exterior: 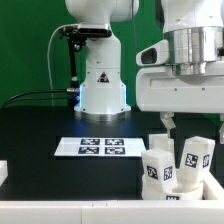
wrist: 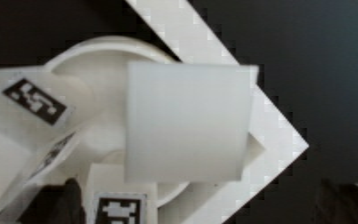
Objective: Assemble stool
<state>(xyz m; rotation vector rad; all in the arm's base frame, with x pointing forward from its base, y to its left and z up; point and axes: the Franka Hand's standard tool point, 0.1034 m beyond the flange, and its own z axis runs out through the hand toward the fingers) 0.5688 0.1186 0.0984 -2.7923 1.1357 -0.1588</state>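
Observation:
The stool's white parts stand at the exterior view's lower right. Two chunky legs with black-and-white tags, one (exterior: pixel 157 168) and another (exterior: pixel 193 158), stand upright on the round seat disc (exterior: pixel 190 197). My gripper (exterior: pixel 172 124) hangs just above them. In the wrist view a leg's blank white face (wrist: pixel 185 118) fills the middle, with the seat's curved rim (wrist: pixel 98 55) behind it and tagged legs beside it (wrist: pixel 37 100) (wrist: pixel 123 207). My gripper (wrist: pixel 202 212) is open, its dark fingers (wrist: pixel 51 203) wide apart at the frame edge, holding nothing.
The marker board (exterior: pixel 99 147) lies flat on the black table in front of the robot base (exterior: pixel 103 90). A white angled wall (wrist: pixel 220 45) runs beside the seat. A small white piece (exterior: pixel 3 172) sits at the exterior view's left edge.

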